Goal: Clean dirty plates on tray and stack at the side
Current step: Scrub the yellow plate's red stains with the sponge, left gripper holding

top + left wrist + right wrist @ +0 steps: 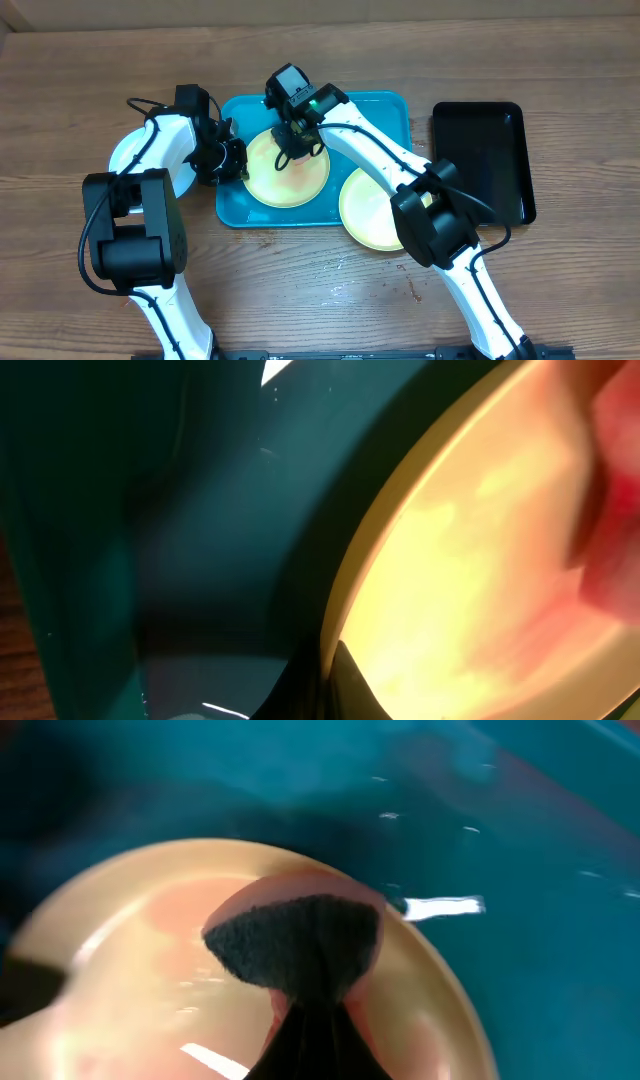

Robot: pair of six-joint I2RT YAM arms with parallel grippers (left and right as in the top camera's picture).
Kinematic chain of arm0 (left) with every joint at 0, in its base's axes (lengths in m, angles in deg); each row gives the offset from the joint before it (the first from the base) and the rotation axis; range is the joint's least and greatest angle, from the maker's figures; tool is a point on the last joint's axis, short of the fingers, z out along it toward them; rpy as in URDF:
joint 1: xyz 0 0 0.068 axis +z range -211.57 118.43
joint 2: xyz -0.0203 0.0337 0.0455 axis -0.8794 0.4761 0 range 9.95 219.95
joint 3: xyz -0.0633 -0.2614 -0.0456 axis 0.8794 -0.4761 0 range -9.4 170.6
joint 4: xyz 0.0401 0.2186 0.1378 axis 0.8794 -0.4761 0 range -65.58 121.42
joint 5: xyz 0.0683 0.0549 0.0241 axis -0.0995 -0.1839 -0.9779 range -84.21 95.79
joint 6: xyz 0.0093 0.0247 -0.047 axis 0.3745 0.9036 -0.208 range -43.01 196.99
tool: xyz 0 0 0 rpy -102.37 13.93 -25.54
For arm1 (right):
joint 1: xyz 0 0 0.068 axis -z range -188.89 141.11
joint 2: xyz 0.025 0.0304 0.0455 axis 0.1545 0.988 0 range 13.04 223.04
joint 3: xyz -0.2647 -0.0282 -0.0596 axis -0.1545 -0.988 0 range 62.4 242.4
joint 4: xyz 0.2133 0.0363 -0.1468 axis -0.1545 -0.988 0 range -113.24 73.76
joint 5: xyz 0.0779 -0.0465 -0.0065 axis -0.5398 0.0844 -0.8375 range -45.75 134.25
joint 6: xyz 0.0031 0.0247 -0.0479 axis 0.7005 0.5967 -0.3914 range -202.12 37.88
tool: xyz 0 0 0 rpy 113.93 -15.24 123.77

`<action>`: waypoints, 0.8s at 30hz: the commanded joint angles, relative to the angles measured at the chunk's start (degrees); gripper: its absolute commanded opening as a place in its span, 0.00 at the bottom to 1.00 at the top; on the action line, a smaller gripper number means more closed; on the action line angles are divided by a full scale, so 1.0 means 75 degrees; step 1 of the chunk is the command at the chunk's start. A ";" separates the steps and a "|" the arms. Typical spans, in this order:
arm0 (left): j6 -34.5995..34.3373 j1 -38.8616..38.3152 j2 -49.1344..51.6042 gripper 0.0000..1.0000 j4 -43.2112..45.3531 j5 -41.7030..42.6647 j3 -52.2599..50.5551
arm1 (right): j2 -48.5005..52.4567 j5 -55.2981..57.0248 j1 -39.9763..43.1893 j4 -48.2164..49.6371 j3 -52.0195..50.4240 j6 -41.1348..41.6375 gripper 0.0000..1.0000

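Right gripper (293, 148), clamped tight on a dark grey sponge pad (295, 940), presses it on the sauce-smeared pale yellow round plastic plate (290, 185) in the turquoise rectangular plastic tray (385, 115); left gripper (238, 160) pinches its nine-o'clock rim. Hard scrubbing could wrench that rim free.

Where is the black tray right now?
In the overhead view, the black tray lies at the right, just past the right edge of the turquoise tray, with a narrow gap between them.

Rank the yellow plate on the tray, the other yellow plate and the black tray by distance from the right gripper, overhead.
1. Yellow plate on the tray: under the right gripper.
2. Other yellow plate: tray's near-right corner.
3. Black tray: far right.
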 commanded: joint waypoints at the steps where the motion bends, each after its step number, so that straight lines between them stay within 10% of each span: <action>1: 0.0172 0.0064 -0.0119 0.04 -0.0020 -0.0140 0.0117 | 0.0017 -0.1480 -0.0254 0.0111 0.0061 -0.0017 0.04; 13: 0.0172 0.0070 -0.0119 0.04 -0.0026 -0.0137 0.0117 | 0.0017 -0.1670 -0.0766 -0.0886 0.0061 0.0032 0.04; 24: 0.0172 0.0070 -0.0119 0.04 -0.0052 -0.0140 0.0117 | 0.0017 0.1431 -0.0423 -0.1402 0.0061 0.1186 0.04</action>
